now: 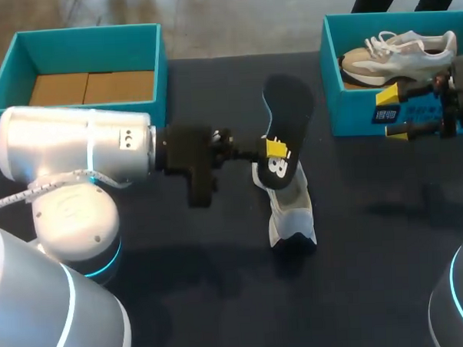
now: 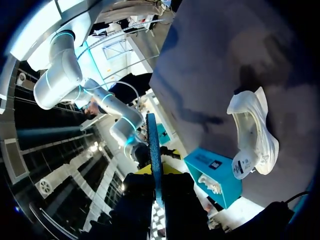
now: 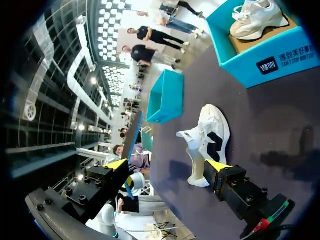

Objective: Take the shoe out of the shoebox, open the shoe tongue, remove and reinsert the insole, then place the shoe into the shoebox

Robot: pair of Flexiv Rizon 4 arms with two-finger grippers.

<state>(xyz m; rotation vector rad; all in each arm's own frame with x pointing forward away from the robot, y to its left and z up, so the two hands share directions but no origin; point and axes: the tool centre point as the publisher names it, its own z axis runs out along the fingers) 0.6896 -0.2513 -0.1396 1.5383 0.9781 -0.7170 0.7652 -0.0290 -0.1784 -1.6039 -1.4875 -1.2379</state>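
Dark tabletop [image 1: 222, 312] stretches wide around the white shoe [image 1: 292, 209], which sits near its middle, upright on its sole, well apart from both boxes at the far edge. At the far left corner the left shoebox [image 1: 162, 69] holds brown cardboard [image 1: 89, 87], and at the far right corner the right shoebox [image 1: 331, 77] holds a second shoe [image 1: 395, 51]. Over the shoe, the left gripper [image 1: 275, 150] is clamped on the dark insole [image 1: 289, 109], held roughly flat, while the right gripper [image 1: 393, 116] hangs with fingers spread wide just before the right shoebox's front wall.
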